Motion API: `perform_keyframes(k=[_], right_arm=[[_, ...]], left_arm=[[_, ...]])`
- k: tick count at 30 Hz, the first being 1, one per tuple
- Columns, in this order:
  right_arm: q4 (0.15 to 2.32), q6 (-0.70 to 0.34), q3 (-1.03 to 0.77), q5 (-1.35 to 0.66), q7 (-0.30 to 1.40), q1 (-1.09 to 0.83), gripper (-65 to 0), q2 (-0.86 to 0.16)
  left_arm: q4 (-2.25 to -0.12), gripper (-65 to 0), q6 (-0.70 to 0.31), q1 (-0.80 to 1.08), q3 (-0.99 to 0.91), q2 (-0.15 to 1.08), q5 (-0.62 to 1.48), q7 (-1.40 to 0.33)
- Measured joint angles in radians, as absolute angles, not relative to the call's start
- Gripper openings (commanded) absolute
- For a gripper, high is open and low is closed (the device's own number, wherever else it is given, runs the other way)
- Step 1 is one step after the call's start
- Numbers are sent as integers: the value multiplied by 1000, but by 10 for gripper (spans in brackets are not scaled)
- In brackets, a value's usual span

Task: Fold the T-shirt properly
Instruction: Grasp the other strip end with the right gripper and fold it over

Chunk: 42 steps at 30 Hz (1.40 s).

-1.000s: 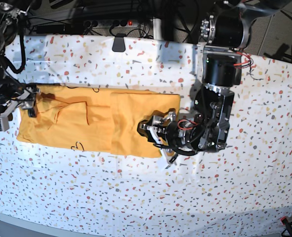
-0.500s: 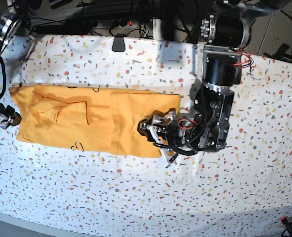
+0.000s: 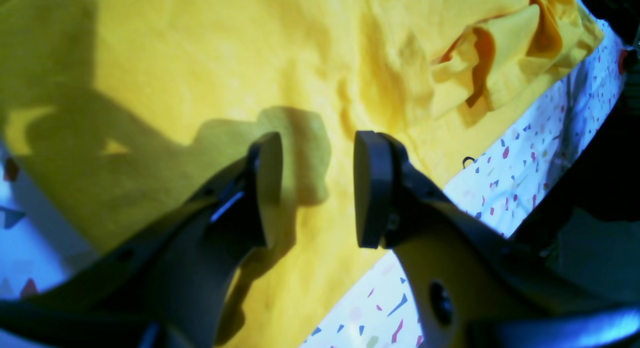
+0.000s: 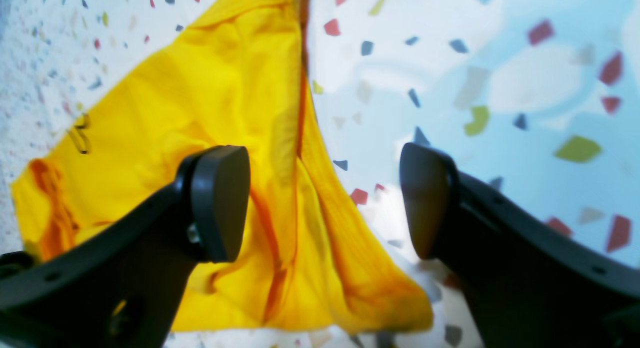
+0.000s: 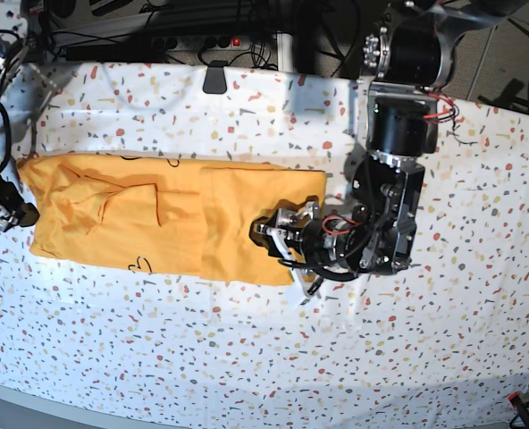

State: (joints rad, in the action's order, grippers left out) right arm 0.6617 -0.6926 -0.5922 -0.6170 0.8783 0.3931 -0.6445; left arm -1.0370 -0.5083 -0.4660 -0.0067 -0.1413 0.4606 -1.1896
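Spreading across the whole work surface: white speckled tablecloth (image 5: 247, 357), with black cables and a power strip (image 5: 193, 40) running along the far edge.

Lying flat on the cloth left of centre: the T-shirt (image 5: 171, 219), mustard-orange, folded into a long band, with a loose flap (image 5: 135, 201) wrinkling up on its left half. Showing at the near edge of the shirt: a bit of thin black cursive lettering (image 5: 139, 264).

Hovering low over the shirt's right end: left gripper (image 5: 278, 237), jaws parted with a clear gap and gripping nothing. Seen from the left wrist view, left gripper (image 3: 317, 188) casting a shadow on smooth yellow fabric, both fingers (image 3: 370, 188) apart, cloth edge and tablecloth (image 3: 505, 178) visible to the right.

Sitting at the shirt's left end, at the frame edge: right gripper (image 5: 5, 213), only partly in the base view. Seen from the right wrist view, right gripper (image 4: 325, 198) standing wide, empty, fingers (image 4: 220, 198) straddling the shirt's hem edge (image 4: 295, 153), one over orange fabric, the other over bare tablecloth (image 4: 500, 88).
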Motion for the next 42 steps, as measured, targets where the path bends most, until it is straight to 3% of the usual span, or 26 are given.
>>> perform_keyframes(k=[4,12,20,22,27,28,36,42], right_arm=[[667,-690,-545,-529,826,392,-210,-616],[676,-688,-423,-538,787,401,-210,-575],[678,-688,-404,-689,932,402,-216,-567],[678,-688,-404,-691,944,404,-301,-565],[672,-689,-403,-728,960,398,-627,-562],[671,-690,-403,-761,968,396,-650,-556],[691,-693,-397,-910,1097,401,-650,-524],[828,-693,-397,-1132,1278,402,-650,-429]], left_arm=[[-1037,-418,-509,-466,-7,-142,463,-1190],[-1037,-418,-508,-466,-7,-141,463,-1190],[-1037,-418,-509,-466,-7,-141,461,-1216],[-1037,-418,-509,-466,-7,-142,461,-1216],[-1037,-418,-508,-466,-7,-141,461,-1217],[-1037,-418,-508,-466,-7,-141,461,-1217],[-1039,-418,-510,-387,-7,-141,433,-1174],[-1050,-418,-512,-352,-7,-146,385,-1094]])
